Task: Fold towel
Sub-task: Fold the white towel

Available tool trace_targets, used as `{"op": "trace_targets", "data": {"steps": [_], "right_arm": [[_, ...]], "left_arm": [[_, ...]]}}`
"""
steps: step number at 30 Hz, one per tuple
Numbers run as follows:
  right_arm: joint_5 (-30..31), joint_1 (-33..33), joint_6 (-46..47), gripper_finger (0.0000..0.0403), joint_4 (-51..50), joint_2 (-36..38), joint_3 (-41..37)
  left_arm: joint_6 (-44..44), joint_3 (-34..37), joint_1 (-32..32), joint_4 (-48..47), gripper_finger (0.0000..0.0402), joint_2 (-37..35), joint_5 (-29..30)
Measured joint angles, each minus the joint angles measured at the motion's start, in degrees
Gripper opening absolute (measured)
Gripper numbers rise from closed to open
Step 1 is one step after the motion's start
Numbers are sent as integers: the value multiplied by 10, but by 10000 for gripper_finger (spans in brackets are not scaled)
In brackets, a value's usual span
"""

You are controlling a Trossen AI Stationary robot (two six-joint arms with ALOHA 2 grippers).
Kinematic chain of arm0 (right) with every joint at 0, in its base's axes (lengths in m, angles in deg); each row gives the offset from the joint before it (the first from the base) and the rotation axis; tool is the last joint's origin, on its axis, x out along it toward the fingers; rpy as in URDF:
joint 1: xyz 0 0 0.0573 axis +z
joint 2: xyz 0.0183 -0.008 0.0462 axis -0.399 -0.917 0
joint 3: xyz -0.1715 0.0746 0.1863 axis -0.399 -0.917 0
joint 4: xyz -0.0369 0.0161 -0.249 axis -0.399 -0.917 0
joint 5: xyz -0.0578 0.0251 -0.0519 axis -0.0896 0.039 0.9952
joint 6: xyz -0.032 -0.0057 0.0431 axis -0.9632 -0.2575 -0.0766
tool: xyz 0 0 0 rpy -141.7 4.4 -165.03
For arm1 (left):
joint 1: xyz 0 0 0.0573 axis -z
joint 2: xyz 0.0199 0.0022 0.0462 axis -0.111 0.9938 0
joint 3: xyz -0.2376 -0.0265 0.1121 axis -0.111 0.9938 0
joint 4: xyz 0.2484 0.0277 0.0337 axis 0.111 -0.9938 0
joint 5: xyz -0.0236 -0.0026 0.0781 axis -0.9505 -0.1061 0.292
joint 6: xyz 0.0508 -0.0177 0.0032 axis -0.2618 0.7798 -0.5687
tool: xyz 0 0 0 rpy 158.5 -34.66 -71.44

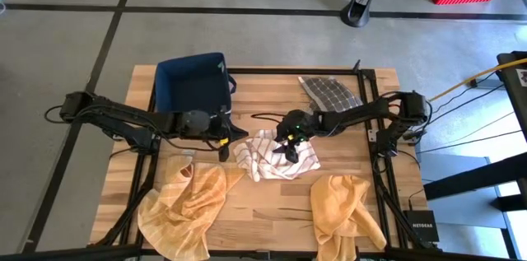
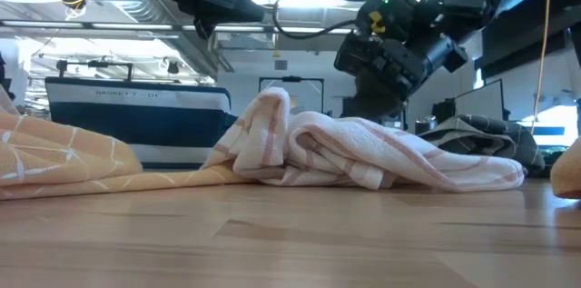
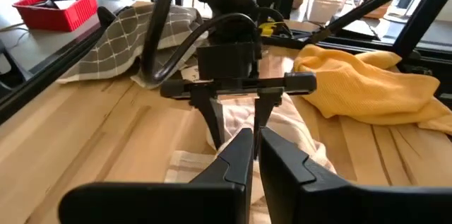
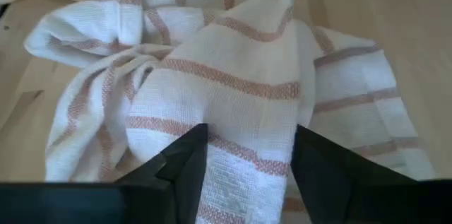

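Hovering over the crumpled white towel with red stripes [image 1: 274, 156], the right end effector [image 1: 290, 143] has its two fingers spread apart with a hump of the cloth between them; the right wrist view shows the fingertips straddling a raised ridge but not pinching it, so nothing is held. The towel lies bunched near the middle of the surface [image 1: 272, 207], with a yellow cloth [image 1: 183, 203] at its 8 o'clock, another yellow cloth [image 1: 342, 207] at its 4 o'clock, a grey checked cloth [image 1: 328, 90] at its 1 o'clock and a blue bin [image 1: 192, 82] at its 10 o'clock. The left end effector [image 1: 223, 140] hangs well above the towel's 9 o'clock edge, fingers pressed together; whether any cloth is caught in them is hard to tell. Judging by this, the step in hand is picking a grip on the heap. The next move calls for closing on a corner or hem, not the middle, then spreading the towel flat.
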Motion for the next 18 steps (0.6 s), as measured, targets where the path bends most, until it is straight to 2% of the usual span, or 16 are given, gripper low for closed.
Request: {"op": "trace_targets", "data": {"steps": [3, 6, 7, 12, 15, 18], "right_arm": [[14, 14, -8, 125, 9, 15, 0], [37, 37, -26, 35, 10, 39, 0], [51, 46, -29, 19, 7, 45, 0], [134, 93, -39, 16, -3, 69, 10], [141, 108, -43, 7, -40, 69, 35], [154, 116, -44, 13, -57, 69, 59]], "left_arm": [[5, 0, 0, -1, 17, 0, 0], [24, 0, 0, -3, 17, 0, 0], [30, 0, 0, -7, 17, 0, 0], [45, 0, 14, -33, 17, 0, 0], [46, 0, 30, -31, 17, 6, 0], [-5, 0, 45, -32, 23, 23, 1]]}}
